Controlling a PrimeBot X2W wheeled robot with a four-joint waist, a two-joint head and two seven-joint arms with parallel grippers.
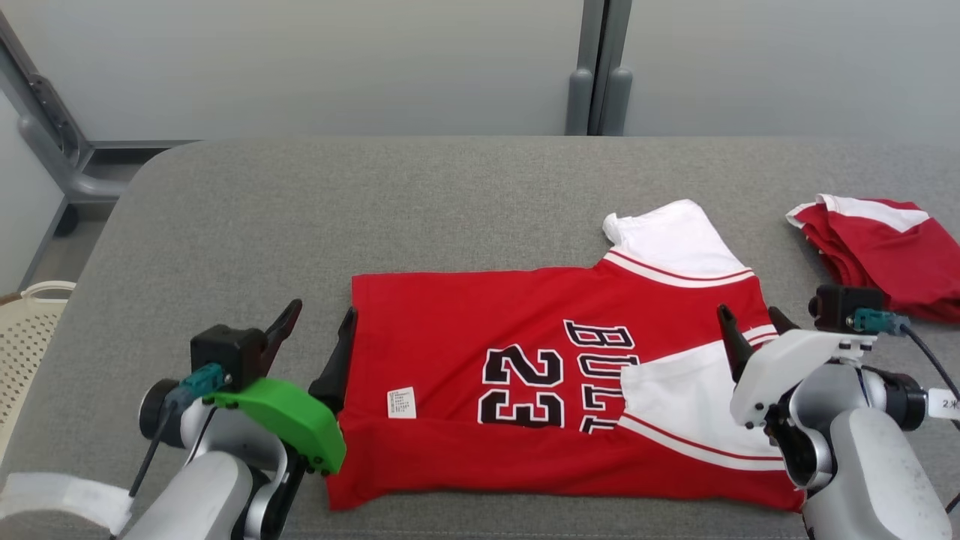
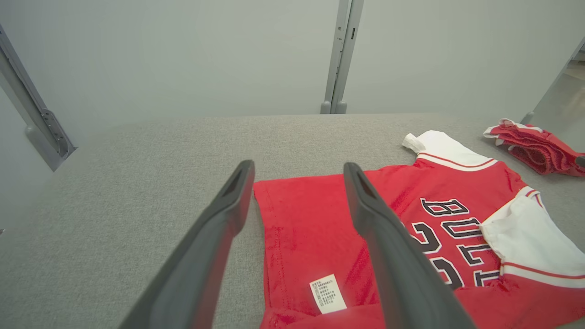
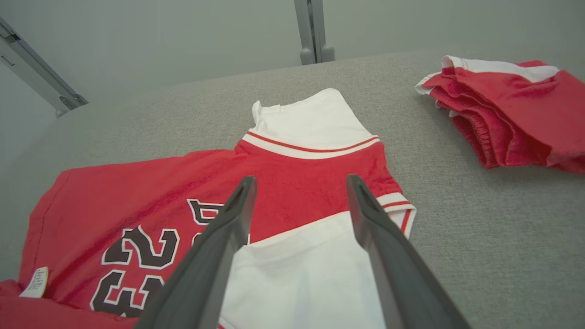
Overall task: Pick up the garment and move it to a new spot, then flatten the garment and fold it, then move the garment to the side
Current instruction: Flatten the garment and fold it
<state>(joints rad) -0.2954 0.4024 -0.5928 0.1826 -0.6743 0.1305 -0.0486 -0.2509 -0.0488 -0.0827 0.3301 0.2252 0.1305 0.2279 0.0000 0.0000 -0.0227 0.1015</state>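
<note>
A red jersey with white sleeves and black "BULLS 23" lettering lies spread on the grey table, its near edge folded over along the front. One white sleeve points to the far side; the other is folded onto the chest. My left gripper stands open at the jersey's hem end, one finger over the cloth edge. My right gripper is open above the shoulder end of the jersey, holding nothing.
A second red and white garment lies folded at the table's far right. A pale basket stands off the table's left edge. Grey wall panels and a post rise behind the table.
</note>
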